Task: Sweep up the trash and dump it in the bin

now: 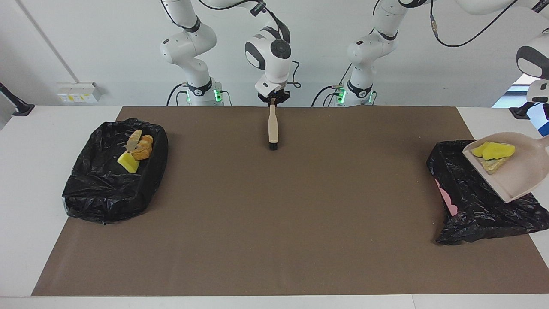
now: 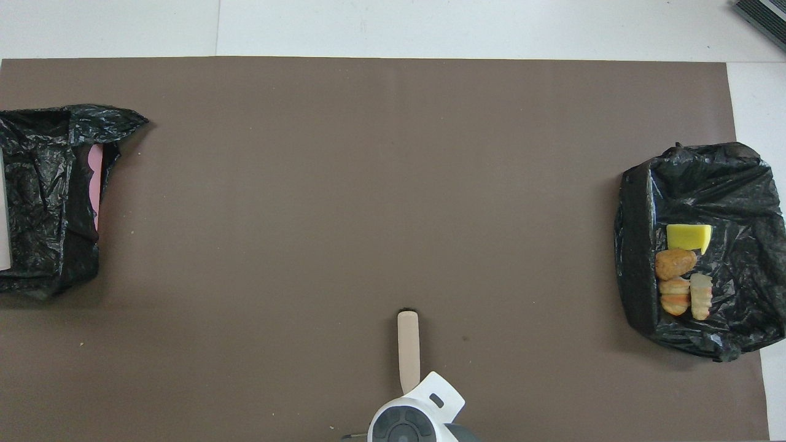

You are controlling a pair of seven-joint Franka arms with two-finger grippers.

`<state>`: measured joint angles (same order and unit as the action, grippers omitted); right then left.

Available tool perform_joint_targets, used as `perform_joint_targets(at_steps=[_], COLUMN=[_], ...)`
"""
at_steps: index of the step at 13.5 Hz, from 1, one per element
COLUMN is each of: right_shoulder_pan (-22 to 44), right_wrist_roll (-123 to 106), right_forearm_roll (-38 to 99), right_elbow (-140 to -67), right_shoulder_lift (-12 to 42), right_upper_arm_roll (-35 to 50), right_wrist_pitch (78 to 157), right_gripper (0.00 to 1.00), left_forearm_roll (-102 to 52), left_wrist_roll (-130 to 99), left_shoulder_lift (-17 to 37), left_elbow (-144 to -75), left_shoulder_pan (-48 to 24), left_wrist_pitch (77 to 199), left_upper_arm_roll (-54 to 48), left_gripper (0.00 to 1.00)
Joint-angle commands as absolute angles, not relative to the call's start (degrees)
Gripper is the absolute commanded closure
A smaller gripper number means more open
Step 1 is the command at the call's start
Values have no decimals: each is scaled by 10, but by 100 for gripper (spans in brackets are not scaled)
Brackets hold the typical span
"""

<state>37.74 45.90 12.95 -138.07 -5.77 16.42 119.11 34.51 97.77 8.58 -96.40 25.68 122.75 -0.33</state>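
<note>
- The right claw hangs over the edge of the brown mat nearest the robots, midway between the two ends of the surface, clenched on the handle end of the brush.
- The beige brush points away from the robots, with its black bristles low over the mat at its tip.
- The left arm reaches out past the left arm's end of the surface. The left claw is outside both views, so I cannot tell how it stands.
- The beige dustpan is up in the air over the lined bin at that end, and it is tilted.
- Three bits of trash lie in the dustpan: two yellow sponge chunks touching each other, and a pale piece beside them.
- A strip of pink shows under that bin's black liner.
- At the right arm's end sits the second bin, also lined in black.
- Four more bits lie in it, close together: a yellow sponge piece, two golden-brown pastry pieces and a pale ridged piece.
</note>
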Motion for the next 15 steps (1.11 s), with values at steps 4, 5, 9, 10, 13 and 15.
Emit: perform_joint_targets(at_steps=[4, 5, 9, 10, 13, 15], right_shoulder_pan=[364, 360, 295, 271, 196, 149], right_wrist_roll=[432, 429, 417, 417, 397, 396], right_forearm_roll=[125, 122, 116, 115, 72, 41], right_elbow=[-1365, -1362, -1319, -1310, -1265, -1246], right_shoulder_lift=[-44, -44, -47, -45, -29, -30], right_upper_arm_roll=[166, 164, 163, 163, 163, 163], right_wrist_pitch=[1181, 1181, 1181, 1186, 1188, 1187], right_gripper=[0, 0, 0, 0, 0, 0], left_forearm_roll=[466, 471, 473, 468, 453, 398], left_wrist_roll=[980, 981, 983, 983, 979, 977], left_shoulder_lift=[92, 96, 94, 88, 76, 69], left_elbow=[-944, -936, -898, -886, -885, -885], left_shoulder_pan=[228, 229, 214, 214, 202, 202], left_wrist_pitch=[1209, 1209, 1149, 1139, 1109, 1103], left_upper_arm_roll=[1, 1, -1, -3, -7, -6], left_gripper=[100, 100, 100, 100, 100, 100])
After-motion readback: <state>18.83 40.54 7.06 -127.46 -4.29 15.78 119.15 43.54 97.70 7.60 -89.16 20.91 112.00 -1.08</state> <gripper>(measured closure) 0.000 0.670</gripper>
